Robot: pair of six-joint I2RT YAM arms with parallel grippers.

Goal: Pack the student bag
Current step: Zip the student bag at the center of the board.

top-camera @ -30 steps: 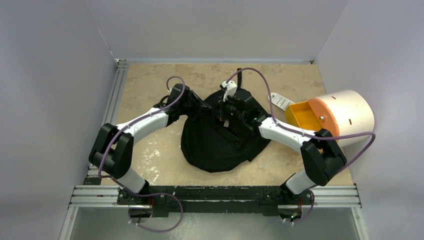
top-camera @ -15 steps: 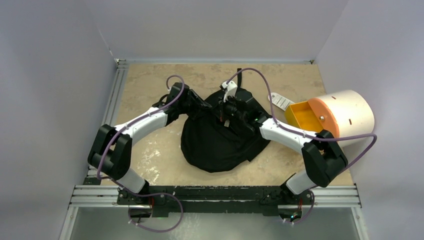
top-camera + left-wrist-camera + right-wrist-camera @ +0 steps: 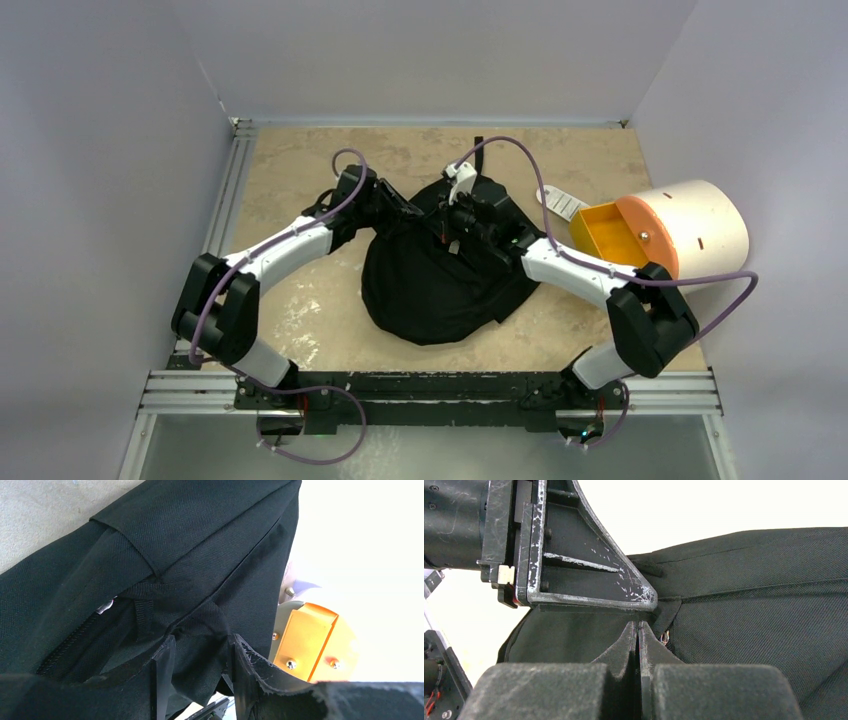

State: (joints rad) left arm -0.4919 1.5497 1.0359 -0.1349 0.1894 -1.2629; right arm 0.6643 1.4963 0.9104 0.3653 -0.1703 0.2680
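Note:
The student bag [image 3: 440, 285], a rounded black fabric backpack, lies in the middle of the table. Both grippers meet at its upper end. My left gripper [image 3: 418, 213] comes in from the left; in the left wrist view its jaws [image 3: 197, 647] are part open over a fold of the student bag [image 3: 200, 555], next to a zipper [image 3: 70, 645]. My right gripper [image 3: 452, 232] comes in from the right. In the right wrist view its fingertips [image 3: 639, 626] are pressed together against the student bag [image 3: 764, 610], beside a small metal piece [image 3: 665, 637]. Nothing shows between them.
A cream-and-orange cylinder [image 3: 680, 230] with an open orange drawer [image 3: 600, 230] lies at the right edge; its orange face [image 3: 305, 640] shows past the bag. A white tag [image 3: 563, 203] lies behind the bag, and a black strap [image 3: 478, 150] runs toward the back wall.
Both arms have shifted slightly, the left elbow outward and down, the right elbow to the right. The left jaws have closed a little. The bag has stayed in place.

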